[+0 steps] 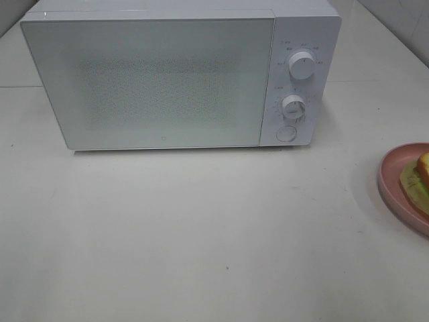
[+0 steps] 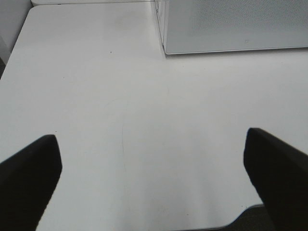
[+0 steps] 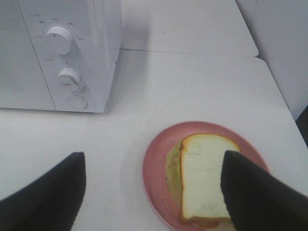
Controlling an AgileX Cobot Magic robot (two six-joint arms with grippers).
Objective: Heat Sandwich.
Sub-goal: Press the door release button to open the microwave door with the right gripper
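Observation:
The sandwich (image 1: 419, 177) lies on a pink plate (image 1: 389, 176) at the table's right edge, partly cut off in the high view. The right wrist view shows its pale bread top (image 3: 202, 173) with green filling at the side. My right gripper (image 3: 154, 161) hovers open above the plate's (image 3: 153, 169) near rim, one finger (image 3: 255, 197) covering part of the bread. Open as well, my left gripper (image 2: 151, 142) hangs over bare table in front of the microwave (image 2: 231, 24), nothing between its fingers. Neither gripper shows in the high view.
The white microwave (image 1: 154, 80) stands at the back with its door closed. Two knobs (image 1: 303, 66) (image 1: 293, 106) and a round button (image 1: 286, 133) sit on its right panel. In the left wrist view, the table's near edge (image 2: 231, 225) runs close under the fingers.

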